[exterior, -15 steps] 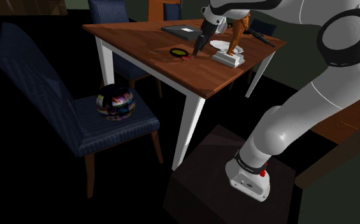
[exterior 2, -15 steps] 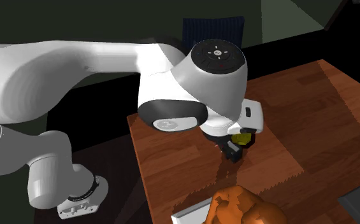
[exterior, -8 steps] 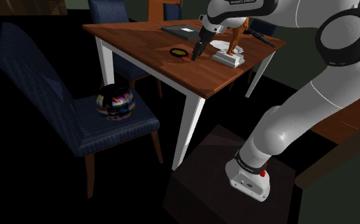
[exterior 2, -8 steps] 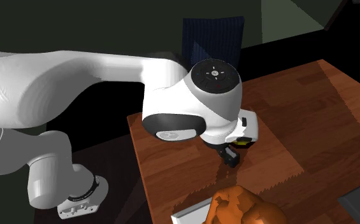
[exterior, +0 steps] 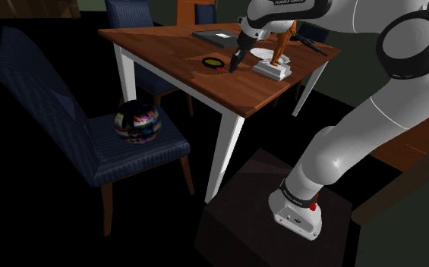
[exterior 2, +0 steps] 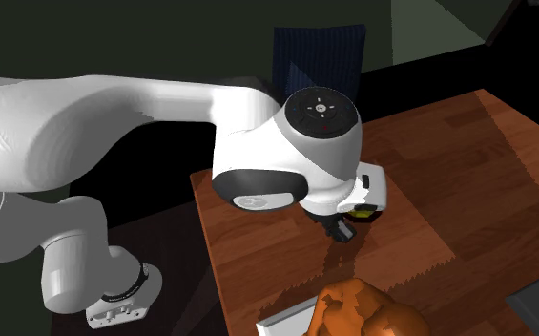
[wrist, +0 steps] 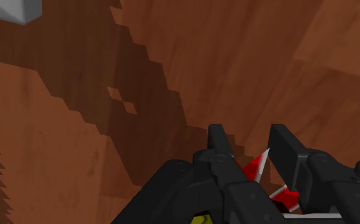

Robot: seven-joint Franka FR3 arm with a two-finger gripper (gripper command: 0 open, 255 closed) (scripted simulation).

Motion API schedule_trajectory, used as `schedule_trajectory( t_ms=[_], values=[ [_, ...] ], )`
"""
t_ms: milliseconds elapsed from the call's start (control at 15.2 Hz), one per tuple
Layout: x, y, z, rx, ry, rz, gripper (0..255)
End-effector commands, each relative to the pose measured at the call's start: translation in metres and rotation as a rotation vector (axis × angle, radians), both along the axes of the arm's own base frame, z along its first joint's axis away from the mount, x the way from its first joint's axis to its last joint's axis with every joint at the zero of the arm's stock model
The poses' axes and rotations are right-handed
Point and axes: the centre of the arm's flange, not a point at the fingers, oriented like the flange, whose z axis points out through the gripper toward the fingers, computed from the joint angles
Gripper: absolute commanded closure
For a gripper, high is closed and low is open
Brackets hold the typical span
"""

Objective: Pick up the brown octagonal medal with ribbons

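Note:
The medal [exterior: 214,62] is a dark octagon with a yellow centre, lying flat on the wooden table [exterior: 205,87]. My black gripper [exterior: 232,68] is down at the table beside it, over its ribbons. In the wrist view the red and white ribbon ends [wrist: 255,167] lie loose below the two parted fingers of the gripper [wrist: 245,137], on the tabletop. From the second exterior view the white hand covers most of the medal [exterior 2: 362,212], with the gripper [exterior 2: 342,235] touching the wood below it.
An orange-brown figure on a white base [exterior: 275,70] stands close beside the gripper. A white plate [exterior: 262,53] and a dark flat book [exterior: 216,36] lie behind. A blue chair [exterior: 68,129] holding a colourful ball [exterior: 137,123] stands at the table's corner.
The hand has dropped onto the ribbons and moved slightly toward the medal over the last second. The fingers are still apart over the ribbon ends. The medal has not moved.

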Motion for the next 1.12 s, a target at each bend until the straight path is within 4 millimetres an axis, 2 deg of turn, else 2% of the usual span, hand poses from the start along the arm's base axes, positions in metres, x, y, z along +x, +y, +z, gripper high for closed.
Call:
schedule_trajectory(
  t_ms=[0,66,1056],
  values=[
    [0.000,-0.002,-0.003,0.000,0.007,-0.002,255],
    [0.000,-0.001,-0.004,0.000,0.007,-0.002,255],
    [0.000,-0.001,0.075,0.000,0.007,-0.002,255]
  ],
)
